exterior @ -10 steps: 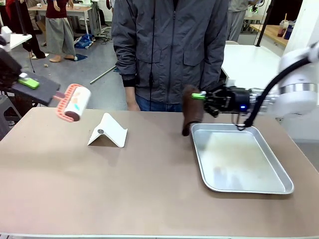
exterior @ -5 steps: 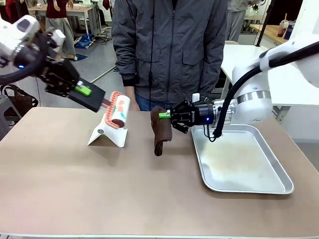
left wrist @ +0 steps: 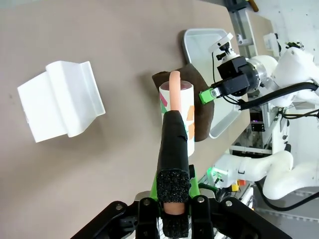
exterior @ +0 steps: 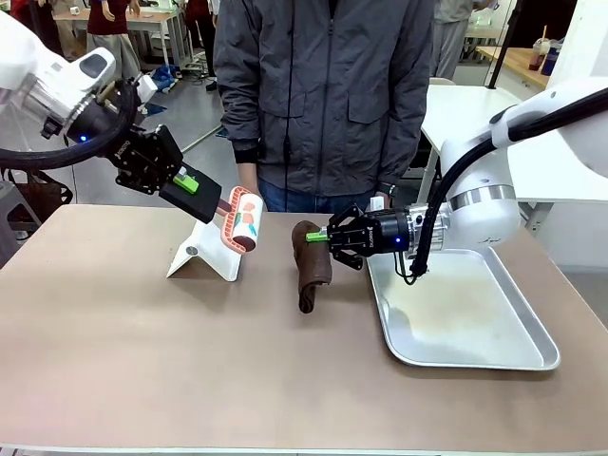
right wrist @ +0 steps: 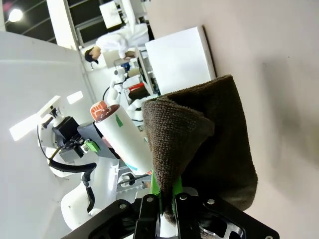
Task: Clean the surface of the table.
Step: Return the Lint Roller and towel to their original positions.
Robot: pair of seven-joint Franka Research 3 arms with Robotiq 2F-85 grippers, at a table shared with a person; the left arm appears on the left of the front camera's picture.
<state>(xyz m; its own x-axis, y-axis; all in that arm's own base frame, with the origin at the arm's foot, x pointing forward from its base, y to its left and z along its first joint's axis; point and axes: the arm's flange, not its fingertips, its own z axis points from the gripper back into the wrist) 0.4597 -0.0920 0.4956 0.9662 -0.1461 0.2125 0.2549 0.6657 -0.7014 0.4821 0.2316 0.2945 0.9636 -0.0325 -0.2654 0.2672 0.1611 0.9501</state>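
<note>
The brownish-tan table point(exterior: 190, 361) spans the front view. My left gripper point(exterior: 185, 180) is shut on the black foam handle point(left wrist: 173, 149) of a lint roller point(exterior: 240, 218), which hangs tilted well above the table beside a white folded stand point(exterior: 204, 252). My right gripper point(exterior: 318, 237) is shut on the top edge of a dark brown cloth point(exterior: 312, 261); the cloth hangs down with its lower end at the table top. In the right wrist view the cloth point(right wrist: 199, 144) drapes from my right gripper point(right wrist: 167, 199), with the roller point(right wrist: 122, 134) close beside it.
A shiny metal tray point(exterior: 456, 304) lies on the table's right half, right of the cloth. A person in a grey jacket point(exterior: 323, 95) stands at the far edge, hands near the table. The near half of the table is bare.
My left arm swung in from the left, bringing the roller to the right end of the white stand. My right arm carried the cloth left, away from the tray's corner toward the table's middle.
</note>
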